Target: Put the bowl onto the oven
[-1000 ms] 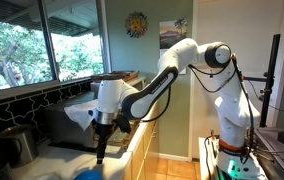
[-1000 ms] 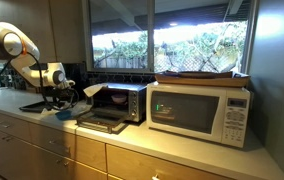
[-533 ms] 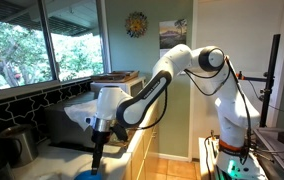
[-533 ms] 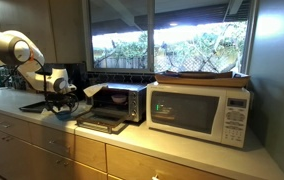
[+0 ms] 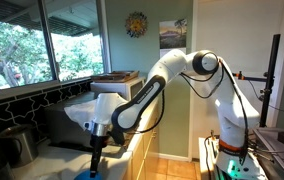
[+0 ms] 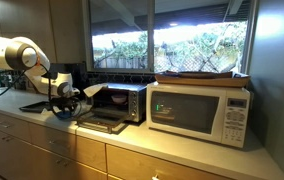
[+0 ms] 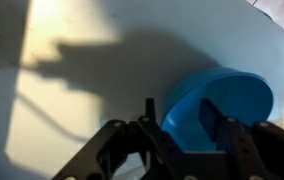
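Far left on the counter [image 6: 4, 108], I have the arm [image 6: 22, 52] bent down so that the gripper [image 6: 62, 103] points at the surface, directly above the bowl [image 6: 62, 114]. The bowl sits upright on the counter, just left of the oven [image 6: 130, 95], and is not yet on top of it. The oven's door [image 6: 102, 123] lies open and flat toward the counter's front edge. Right of the oven stands a microwave [image 6: 200, 112] with a tray [image 6: 197, 73] lying across its top.

In the wrist view, the gripper's shadow falls across the pale counter on the left, and the blue bowl fills the lower right. My fingers [image 7: 210, 115] straddle the bowl's near wall. One finger is outside it on the left, the other is down inside the bowl, and the rim runs between them. I can see a gap between the outer finger and the rim, so the hand is still closing on the rim.

In an exterior view, a pot [image 5: 17, 145] stands at the far left of the counter. To its right, the gripper hangs tip-down with a sliver of blue bowl just beneath it. A white cloth [image 5: 77, 112] shows behind the wrist.
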You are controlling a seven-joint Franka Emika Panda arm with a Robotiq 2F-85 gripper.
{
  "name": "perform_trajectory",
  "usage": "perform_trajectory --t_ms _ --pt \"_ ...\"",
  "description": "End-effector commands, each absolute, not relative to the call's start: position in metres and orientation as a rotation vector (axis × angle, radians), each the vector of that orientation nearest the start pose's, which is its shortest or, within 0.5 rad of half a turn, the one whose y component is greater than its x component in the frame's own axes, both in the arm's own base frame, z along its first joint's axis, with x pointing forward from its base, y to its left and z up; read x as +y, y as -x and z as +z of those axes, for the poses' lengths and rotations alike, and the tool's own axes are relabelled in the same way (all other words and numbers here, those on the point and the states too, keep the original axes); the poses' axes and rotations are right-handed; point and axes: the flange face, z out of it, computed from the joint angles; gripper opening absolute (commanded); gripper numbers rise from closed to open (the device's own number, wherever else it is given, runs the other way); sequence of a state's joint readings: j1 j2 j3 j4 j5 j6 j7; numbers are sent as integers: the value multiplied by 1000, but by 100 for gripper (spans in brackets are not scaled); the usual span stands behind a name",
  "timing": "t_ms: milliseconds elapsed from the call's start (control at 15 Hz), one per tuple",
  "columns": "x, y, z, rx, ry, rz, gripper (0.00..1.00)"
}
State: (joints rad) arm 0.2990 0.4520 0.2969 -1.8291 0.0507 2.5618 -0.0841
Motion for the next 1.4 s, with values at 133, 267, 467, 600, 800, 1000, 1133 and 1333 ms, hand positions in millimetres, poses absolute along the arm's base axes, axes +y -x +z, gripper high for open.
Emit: perform_trajectory --t_ms 133,267,467,600,800,1000,1133,1333 --pt "360 -574 322 -836 2741 -349 4" --pt "360 -575 321 -832 2739 -341 0" --pt "363 -574 342 -835 2716 -375 1" --pt "362 -575 367 -847 2707 -426 1" --pt "347 -580 432 -808 2675 -550 1" --pt "327 -582 511 -754 2601 -640 1" --pt "311 -575 566 -733 2546 -658 1" --pt "308 -577 585 -729 2542 -676 1"
